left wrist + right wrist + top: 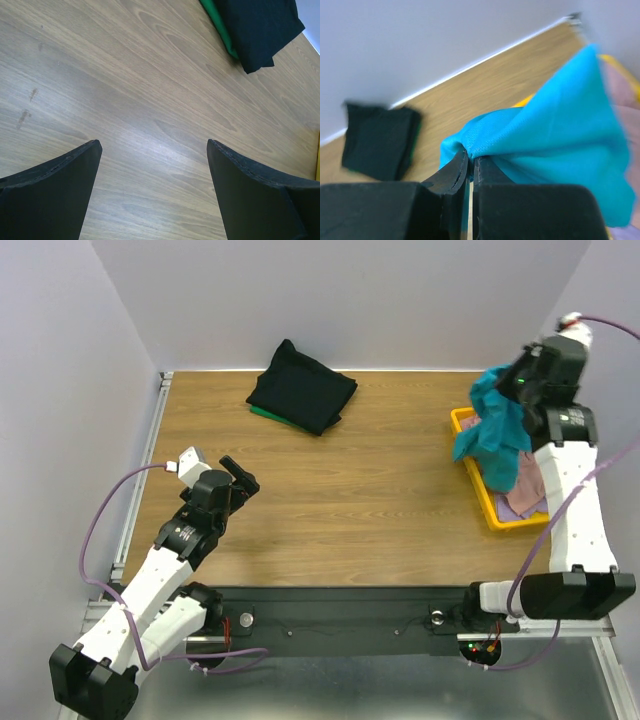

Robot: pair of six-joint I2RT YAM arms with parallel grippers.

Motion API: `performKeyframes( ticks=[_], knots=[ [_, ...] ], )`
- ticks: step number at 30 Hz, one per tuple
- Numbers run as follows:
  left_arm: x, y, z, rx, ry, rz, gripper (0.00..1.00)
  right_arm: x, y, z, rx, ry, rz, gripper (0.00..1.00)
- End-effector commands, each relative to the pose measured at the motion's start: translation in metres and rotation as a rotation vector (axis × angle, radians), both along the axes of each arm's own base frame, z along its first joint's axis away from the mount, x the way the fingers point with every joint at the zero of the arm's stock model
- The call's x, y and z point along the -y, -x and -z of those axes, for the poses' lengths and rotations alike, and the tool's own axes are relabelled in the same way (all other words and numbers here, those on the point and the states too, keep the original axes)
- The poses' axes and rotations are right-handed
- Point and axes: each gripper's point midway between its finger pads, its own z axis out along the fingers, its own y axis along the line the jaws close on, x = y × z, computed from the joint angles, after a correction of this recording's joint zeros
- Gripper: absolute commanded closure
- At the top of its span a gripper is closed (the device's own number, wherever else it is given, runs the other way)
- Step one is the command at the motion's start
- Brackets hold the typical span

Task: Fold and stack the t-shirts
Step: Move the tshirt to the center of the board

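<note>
Looking roughly halfway, I'd guess: right pincer (pixel 470 162) clamped on the teal t-shirt (pixel 495 430) dangling below it, folded black-and-green stack (pixel 302 388) far to its left, pink and lavender shirts (pixel 525 495) beneath in the yellow tray (pixel 478 490); left pincer (pixel 152 145) apart, empty.

Bright, even light; soft shadows. Pale glare on desk (pixel 165 145) between left fingers (pixel 55 195). Right wrist view blurred; teal shirt (pixel 560 130) smeared.

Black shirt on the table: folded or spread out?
Folded. The black shirt lies as a compact rectangle atop a green shirt whose edge peeks out.
</note>
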Motion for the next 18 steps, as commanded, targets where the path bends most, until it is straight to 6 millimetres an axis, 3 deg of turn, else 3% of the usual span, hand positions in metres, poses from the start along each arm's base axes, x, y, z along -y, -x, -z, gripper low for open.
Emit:
performKeyframes(
  ticks=[1,2,3,5,6,7,9,10,13,14,16,18],
  knots=[
    [-0.001,-0.004,-0.005,0.021,-0.008,-0.013,0.01,-0.097,-0.015,-0.03,0.064,0.073,-0.261,1.0],
    [-0.001,-0.004,-0.005,0.021,-0.01,-0.012,0.02,-0.111,-0.024,-0.023,0.04,0.11,-0.267,1.0],
    [-0.001,-0.003,-0.004,0.018,-0.01,-0.011,0.01,-0.15,-0.023,-0.028,0.051,0.128,-0.353,1.0],
    [-0.002,-0.004,-0.003,0.015,-0.012,-0.016,0.02,-0.188,-0.025,-0.024,0.044,0.164,-0.43,1.0],
    [-0.002,-0.003,-0.003,0.014,-0.012,-0.018,0.02,-0.231,-0.026,-0.007,0.012,0.188,-0.519,1.0],
    [-0.003,-0.003,-0.003,0.013,-0.013,-0.021,0.01,-0.253,-0.022,-0.018,0.04,0.214,-0.574,1.0],
    [-0.002,-0.003,-0.002,0.016,-0.009,-0.021,0.01,-0.3,-0.015,-0.016,0.046,0.247,-0.691,1.0],
    [-0.002,-0.003,-0.001,0.011,-0.01,-0.014,0.02,-0.34,-0.005,-0.016,0.055,0.269,-0.783,1.0],
    [-0.003,-0.002,-0.002,0.008,-0.011,-0.024,0.01,-0.386,0.017,-0.027,0.092,0.22,-0.919,1.0],
    [-0.004,-0.002,-0.002,0.011,-0.011,-0.026,0.02,-0.391,0.021,-0.034,0.103,0.191,-0.944,1.0],
    [-0.004,-0.001,-0.002,0.013,-0.009,-0.029,0.02,-0.389,0.024,-0.034,0.101,0.177,-0.941,1.0],
    [-0.004,-0.001,-0.003,0.019,-0.003,-0.03,0.01,-0.371,0.018,-0.009,0.035,0.185,-0.838,1.0]
  ],
)
